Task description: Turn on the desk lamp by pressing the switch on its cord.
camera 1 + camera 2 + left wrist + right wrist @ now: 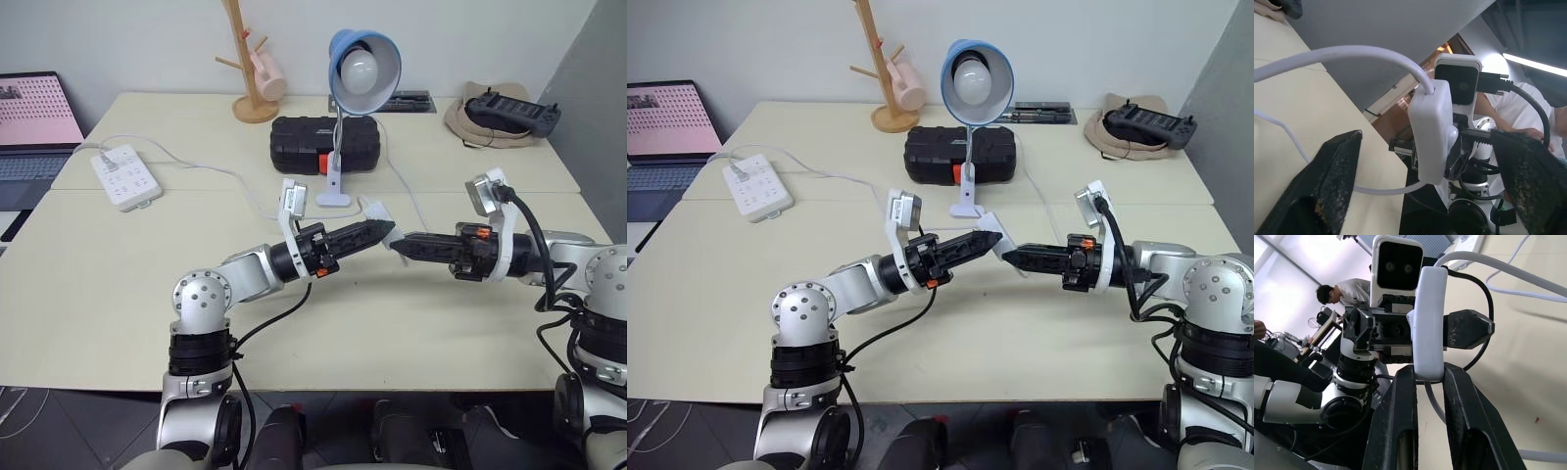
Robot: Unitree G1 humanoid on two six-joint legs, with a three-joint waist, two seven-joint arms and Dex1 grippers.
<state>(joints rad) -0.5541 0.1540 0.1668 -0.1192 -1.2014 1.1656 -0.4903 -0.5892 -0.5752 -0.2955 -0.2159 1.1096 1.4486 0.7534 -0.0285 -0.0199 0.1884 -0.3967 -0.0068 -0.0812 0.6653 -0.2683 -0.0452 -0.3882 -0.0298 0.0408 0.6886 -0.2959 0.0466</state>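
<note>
One cream table (pixel 118 294) carries one blue-shaded desk lamp (pixel 361 69), unlit, one black tool case (pixel 323 143) and one white power strip (pixel 124 176); any lettering on them seems too small to read. Above the table's middle the right gripper (pixel 404 245) pinches the white switch (pixel 1428 323) on the cord (pixel 1337 56), while the left gripper (pixel 384 231) has its jaws spread either side of it.

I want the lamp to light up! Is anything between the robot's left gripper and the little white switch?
Nothing visible. The small white oblong switch sits in the open gap of the left gripper, between its two black fingers, with only air between it and them. The right gripper pinches the switch's lower end.
</note>
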